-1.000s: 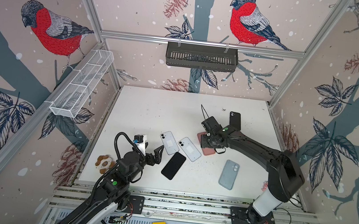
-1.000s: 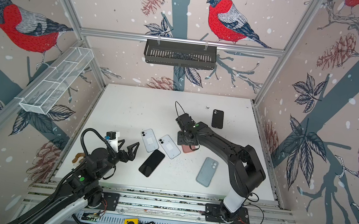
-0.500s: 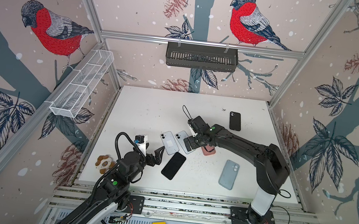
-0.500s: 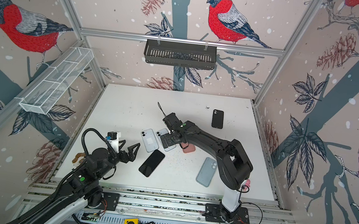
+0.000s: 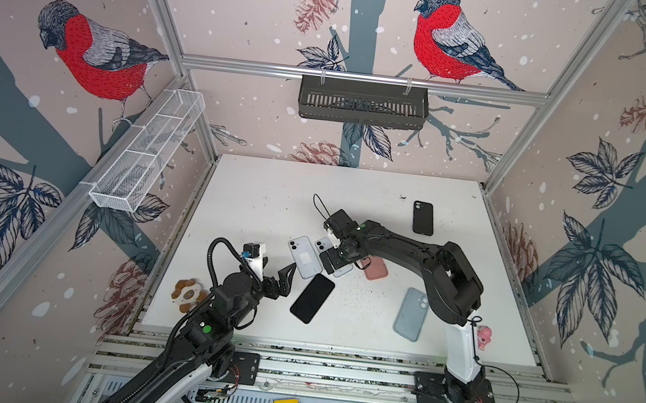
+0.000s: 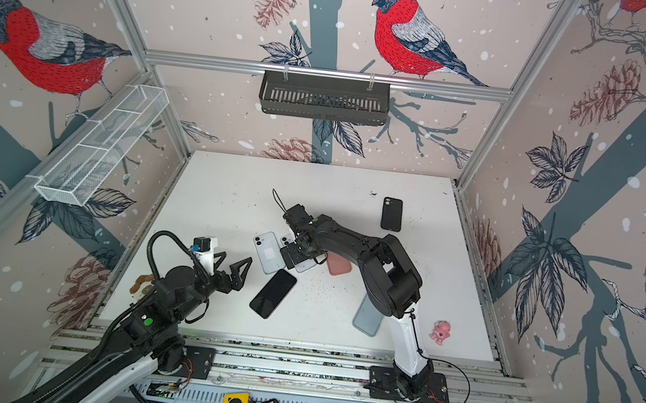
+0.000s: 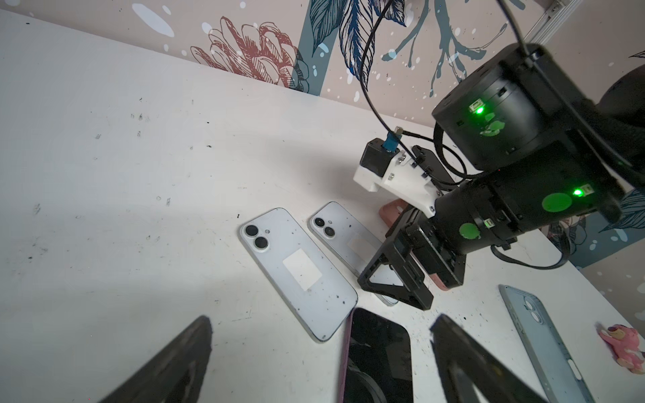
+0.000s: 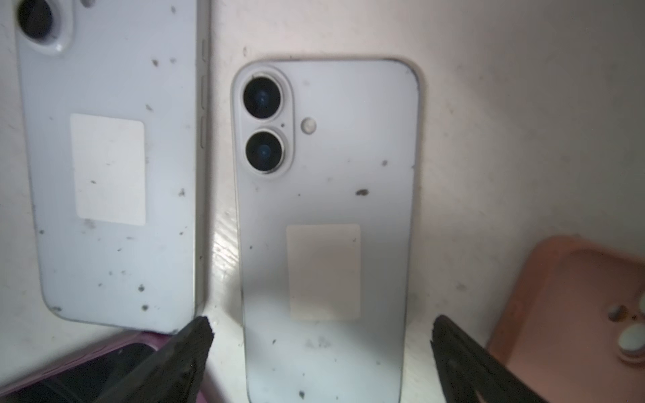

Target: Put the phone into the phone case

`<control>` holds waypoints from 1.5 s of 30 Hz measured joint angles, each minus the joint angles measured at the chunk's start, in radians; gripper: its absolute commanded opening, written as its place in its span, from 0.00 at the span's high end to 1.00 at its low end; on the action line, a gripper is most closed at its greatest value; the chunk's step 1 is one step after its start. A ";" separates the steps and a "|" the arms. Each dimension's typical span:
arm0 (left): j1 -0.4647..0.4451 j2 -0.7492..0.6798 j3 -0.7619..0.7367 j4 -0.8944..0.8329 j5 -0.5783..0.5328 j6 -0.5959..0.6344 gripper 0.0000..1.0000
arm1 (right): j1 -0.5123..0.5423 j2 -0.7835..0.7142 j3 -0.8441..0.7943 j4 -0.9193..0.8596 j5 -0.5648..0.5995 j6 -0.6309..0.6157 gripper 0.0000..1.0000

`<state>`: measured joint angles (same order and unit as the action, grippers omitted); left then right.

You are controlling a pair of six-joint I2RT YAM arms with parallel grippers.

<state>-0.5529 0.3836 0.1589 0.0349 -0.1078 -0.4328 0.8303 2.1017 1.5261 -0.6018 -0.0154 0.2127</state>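
the right jaws stand wide open and empty, lowered over a pale blue phone (image 8: 324,226) that lies face down on the white tabletop (image 5: 272,188). the phone's lower half sits between the two black fingertips (image 8: 188,352), one outside each long edge, and neither seems to touch it. its twin camera lenses and a white sticker face up, ahead of the jaws.

just outside one fingertip lies a second pale phone (image 8: 104,167), also face down, close alongside but apart. just outside the other fingertip lies a pink phone case (image 8: 576,314).

the left jaws are also wide open and hold nothing. they hover above the tabletop, with a dark-screened phone (image 7: 377,356) lying between and just ahead of them. well away from both sets of jaws lie a light blue case (image 5: 411,314) and a black case (image 5: 423,217).

the pale blue phone will likely handle as a stiff, fairly heavy slab with a smooth, slippery back and thin rounded edges. lying flat, it offers little to catch. the best hold seems to be across its width, on the long edges near the middle, below the camera bump, firm but gentle since glass can crack. the pink case looks soft and bendy, so it may need steadying.
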 measured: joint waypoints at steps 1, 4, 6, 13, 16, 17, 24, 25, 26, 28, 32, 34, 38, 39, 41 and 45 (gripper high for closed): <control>0.000 -0.001 0.000 0.000 0.000 0.000 0.02 | 0.002 0.005 -0.005 0.000 0.010 -0.002 0.01; 0.000 -0.001 0.000 0.000 0.000 0.000 0.02 | 0.006 0.009 -0.009 0.006 0.029 -0.002 0.08; 0.000 -0.001 0.000 0.000 0.000 0.000 0.02 | 0.011 0.011 -0.011 0.013 0.038 0.001 0.15; 0.000 -0.003 0.000 0.000 0.000 0.000 0.02 | 0.019 -0.007 -0.029 0.030 0.057 0.023 0.31; 0.000 -0.005 0.000 0.000 0.000 0.000 0.02 | 0.018 -0.037 -0.033 -0.015 0.079 0.024 0.35; 0.000 -0.005 0.000 0.000 0.000 0.000 0.02 | 0.017 -0.051 -0.033 -0.023 0.084 0.025 0.36; 0.000 -0.009 0.000 0.000 0.000 0.000 0.02 | -0.035 -0.187 -0.094 -0.022 0.100 0.050 0.38; 0.000 -0.010 0.000 0.000 0.000 0.000 0.02 | -0.051 -0.207 -0.117 -0.021 0.104 0.051 0.38; 0.000 -0.010 0.000 0.000 0.000 0.000 0.02 | -0.066 -0.223 -0.138 -0.018 0.107 0.053 0.38; 0.000 -0.013 -0.001 0.000 0.000 0.000 0.02 | -0.106 -0.261 -0.198 -0.014 0.109 0.053 0.38; 0.000 -0.016 -0.002 0.000 0.000 0.000 0.02 | -0.169 -0.303 -0.298 -0.006 0.125 0.053 0.38; 0.000 -0.017 -0.002 0.000 0.000 0.000 0.02 | -0.176 -0.311 -0.331 -0.003 0.120 0.052 0.38; 0.000 -0.014 -0.002 0.000 0.001 0.000 0.02 | -0.179 -0.310 -0.355 0.014 0.101 0.049 0.38; 0.000 -0.013 -0.002 0.000 0.001 0.000 0.02 | -0.182 -0.307 -0.355 0.021 0.101 0.049 0.38; 0.000 -0.013 -0.002 0.000 0.002 0.000 0.02 | -0.186 -0.295 -0.353 0.033 0.107 0.046 0.38; 0.000 -0.019 -0.002 0.000 0.002 0.000 0.02 | -0.196 -0.285 -0.352 0.034 0.131 0.045 0.38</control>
<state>-0.5529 0.3645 0.1570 0.0349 -0.1062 -0.4332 0.6342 1.8168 1.1740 -0.5674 0.1158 0.2581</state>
